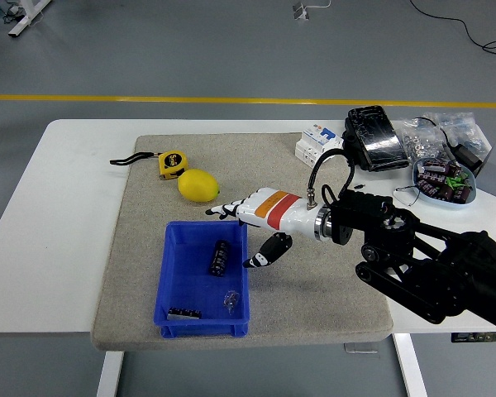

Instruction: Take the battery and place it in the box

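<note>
Landmark: shallow blue plastic box [175,273] on the grey felt mat [331,289] covering the white table [66,215].

Up and left of the box: yellow tape measure [172,163] with black strap. Just right of it, above the box's far rim: yellow lemon [198,185].

Inside the box: dark cylindrical battery [219,257] lies loose in the upper right part, long axis running near to far. Second small dark battery [183,313] lies against the near wall. Small metal bits [230,298] sit near the right wall.

At the box's upper right corner: right hand [252,222], white with orange and red bands. Fingers extended and spread over the far rim, thumb hanging apart beside the right wall; nothing gripped.

Far right of the box: blue bowl of small parts [443,179], black device [374,138], white boxes [316,141].
</note>
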`<state>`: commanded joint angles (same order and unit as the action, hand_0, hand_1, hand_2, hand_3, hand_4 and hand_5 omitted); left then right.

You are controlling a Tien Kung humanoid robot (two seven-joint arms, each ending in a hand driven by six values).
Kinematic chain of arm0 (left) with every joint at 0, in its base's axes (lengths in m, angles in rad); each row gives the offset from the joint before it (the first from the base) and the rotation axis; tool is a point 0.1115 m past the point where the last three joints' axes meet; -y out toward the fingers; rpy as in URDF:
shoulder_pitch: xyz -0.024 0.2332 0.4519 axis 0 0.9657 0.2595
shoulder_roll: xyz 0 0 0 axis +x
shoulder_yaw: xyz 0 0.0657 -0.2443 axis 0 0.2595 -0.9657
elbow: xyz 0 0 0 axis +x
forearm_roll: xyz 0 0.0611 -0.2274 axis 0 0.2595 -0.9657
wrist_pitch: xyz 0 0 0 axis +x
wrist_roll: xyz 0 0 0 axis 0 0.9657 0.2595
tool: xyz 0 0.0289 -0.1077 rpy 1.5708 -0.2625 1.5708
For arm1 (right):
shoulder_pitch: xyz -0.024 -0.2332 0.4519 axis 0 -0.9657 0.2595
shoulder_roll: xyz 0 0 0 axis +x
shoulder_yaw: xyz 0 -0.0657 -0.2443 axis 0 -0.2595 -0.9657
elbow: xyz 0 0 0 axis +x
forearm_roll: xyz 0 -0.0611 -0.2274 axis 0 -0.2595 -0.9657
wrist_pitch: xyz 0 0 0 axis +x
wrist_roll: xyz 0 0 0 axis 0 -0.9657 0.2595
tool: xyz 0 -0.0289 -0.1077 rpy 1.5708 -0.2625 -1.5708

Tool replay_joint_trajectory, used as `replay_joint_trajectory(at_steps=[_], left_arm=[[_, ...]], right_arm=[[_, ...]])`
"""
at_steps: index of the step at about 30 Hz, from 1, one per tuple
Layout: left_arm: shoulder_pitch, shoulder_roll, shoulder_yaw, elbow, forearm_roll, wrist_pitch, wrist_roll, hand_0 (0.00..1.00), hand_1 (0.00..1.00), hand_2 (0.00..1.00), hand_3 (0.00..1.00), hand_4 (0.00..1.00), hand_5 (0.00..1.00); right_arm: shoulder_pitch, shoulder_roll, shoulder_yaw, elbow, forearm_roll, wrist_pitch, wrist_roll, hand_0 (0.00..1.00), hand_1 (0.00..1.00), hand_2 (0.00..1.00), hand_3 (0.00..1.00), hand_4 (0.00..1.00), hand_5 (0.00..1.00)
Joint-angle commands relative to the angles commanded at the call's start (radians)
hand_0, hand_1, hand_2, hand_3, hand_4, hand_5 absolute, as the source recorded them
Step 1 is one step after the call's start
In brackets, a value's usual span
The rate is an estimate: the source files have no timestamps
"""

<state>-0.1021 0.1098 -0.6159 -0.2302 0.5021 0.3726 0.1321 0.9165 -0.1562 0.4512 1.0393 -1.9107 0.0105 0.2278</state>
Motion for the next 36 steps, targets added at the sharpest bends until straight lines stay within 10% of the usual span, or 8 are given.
replay_joint_trajectory(at_steps=[10,11,16,17,22,23,36], left_arm=[[0.002,-0.004,0.001,0.001,-0.003,0.0,0.0,0.555,0.503,0.611,0.623,0.726,0.581],[0.001,-0.005,0.004,0.001,-0.007,-0.001,-0.001,0.558,0.513,0.618,0.622,0.725,0.581],[0.001,-0.013,0.01,0.001,-0.024,-0.003,-0.008,0.558,0.513,0.618,0.622,0.725,0.581],[0.0,-0.014,0.011,0.001,-0.025,-0.004,-0.008,0.584,0.544,0.638,0.622,0.724,0.582],[-0.004,-0.024,0.016,0.0,-0.029,-0.01,-0.009,0.584,0.544,0.638,0.622,0.724,0.582],[-0.005,-0.026,0.015,0.0,-0.027,-0.011,-0.009,0.589,0.587,0.664,0.623,0.723,0.582],[-0.01,-0.033,0.046,-0.001,-0.075,-0.02,-0.025,0.591,0.618,0.688,0.623,0.72,0.587]], right_arm=[[-0.017,-0.05,0.18,0.051,0.172,-0.095,0.035,0.614,0.615,0.813,0.98,0.94,0.275],[-0.024,-0.059,0.192,0.066,0.213,-0.103,0.041,0.61,0.611,0.785,0.928,0.945,0.466],[-0.065,-0.094,0.255,0.133,0.427,-0.082,0.033,0.61,0.611,0.785,0.928,0.945,0.466],[-0.071,-0.097,0.266,0.143,0.466,-0.077,0.029,0.628,0.629,0.783,0.929,0.998,0.709],[-0.113,-0.114,0.342,0.201,0.674,-0.052,0.007,0.628,0.629,0.783,0.929,0.998,0.709],[-0.126,-0.118,0.359,0.211,0.713,-0.052,0.005,0.796,0.787,0.866,0.94,0.998,0.876],[-0.346,-0.195,0.529,0.262,1.257,-0.095,0.038,0.901,0.867,0.897,0.963,0.998,0.998]])
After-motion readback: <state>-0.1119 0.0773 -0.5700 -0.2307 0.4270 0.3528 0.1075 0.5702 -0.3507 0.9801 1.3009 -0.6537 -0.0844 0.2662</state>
